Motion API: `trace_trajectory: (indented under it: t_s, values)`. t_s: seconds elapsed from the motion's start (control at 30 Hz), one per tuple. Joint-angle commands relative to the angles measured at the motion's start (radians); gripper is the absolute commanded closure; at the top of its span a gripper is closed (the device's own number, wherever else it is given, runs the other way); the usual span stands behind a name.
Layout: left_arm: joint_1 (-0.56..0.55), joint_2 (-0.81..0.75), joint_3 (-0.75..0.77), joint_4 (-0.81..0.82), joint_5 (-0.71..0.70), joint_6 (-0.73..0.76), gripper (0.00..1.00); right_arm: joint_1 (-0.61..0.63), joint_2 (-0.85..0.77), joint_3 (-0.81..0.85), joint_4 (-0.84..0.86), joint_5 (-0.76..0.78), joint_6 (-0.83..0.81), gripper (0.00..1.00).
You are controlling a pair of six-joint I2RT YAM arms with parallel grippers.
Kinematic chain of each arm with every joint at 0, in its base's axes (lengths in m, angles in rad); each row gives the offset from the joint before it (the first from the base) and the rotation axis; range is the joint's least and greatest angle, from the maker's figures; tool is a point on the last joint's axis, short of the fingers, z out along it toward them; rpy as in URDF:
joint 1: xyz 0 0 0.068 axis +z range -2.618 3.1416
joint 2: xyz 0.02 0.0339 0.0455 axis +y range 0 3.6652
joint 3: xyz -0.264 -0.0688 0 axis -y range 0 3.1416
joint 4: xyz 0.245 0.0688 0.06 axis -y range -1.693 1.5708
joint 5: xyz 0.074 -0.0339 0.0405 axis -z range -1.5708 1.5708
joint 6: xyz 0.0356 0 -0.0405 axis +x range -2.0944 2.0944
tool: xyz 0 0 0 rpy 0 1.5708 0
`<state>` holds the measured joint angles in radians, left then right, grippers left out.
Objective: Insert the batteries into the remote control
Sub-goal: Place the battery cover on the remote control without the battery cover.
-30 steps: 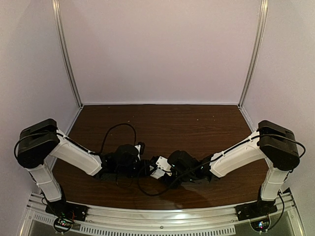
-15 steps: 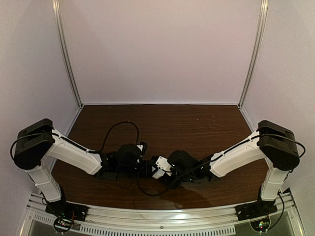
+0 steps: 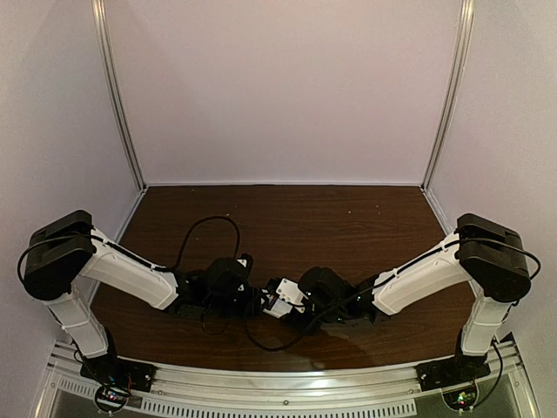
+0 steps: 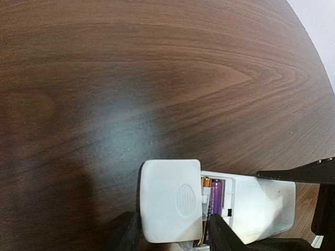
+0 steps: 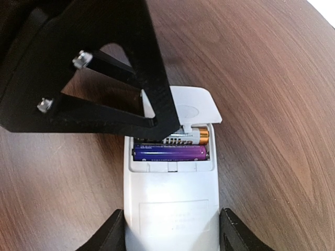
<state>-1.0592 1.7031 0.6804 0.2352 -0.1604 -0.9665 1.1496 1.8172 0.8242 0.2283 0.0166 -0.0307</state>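
The white remote control (image 5: 172, 209) lies back-up just above the table, and my right gripper (image 5: 171, 232) is shut on its sides. Its battery bay is open. The gold-brown battery (image 5: 193, 137) and the dark purple battery (image 5: 170, 152) lie side by side in it. My left gripper (image 4: 172, 238) is shut on the white battery cover (image 4: 167, 198), held at the bay's end and partly over the batteries (image 4: 212, 191). The cover also shows in the right wrist view (image 5: 196, 107). In the top view both grippers meet at the remote (image 3: 280, 298) near the table's front middle.
A dark wood table (image 3: 331, 218) with pale walls at the back and sides. A black cable (image 3: 204, 228) loops over the table behind the left arm. A metal rail (image 3: 278, 379) runs along the front edge.
My left gripper has edged left, away from the remote, with the cover in it. The right arm and the remote have barely moved.
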Motion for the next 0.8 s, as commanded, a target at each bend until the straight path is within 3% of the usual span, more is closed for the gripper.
trace_trajectory:
  t_s: [0.0,0.77]
  values:
    - [0.009,0.003,-0.01,-0.075,-0.024,0.034,0.54,-0.001,-0.016,-0.015,-0.07,-0.035,0.004,0.61]
    - [0.001,-0.028,-0.078,0.089,0.101,0.109,0.75,-0.002,0.016,0.038,-0.145,0.033,0.008,0.57]
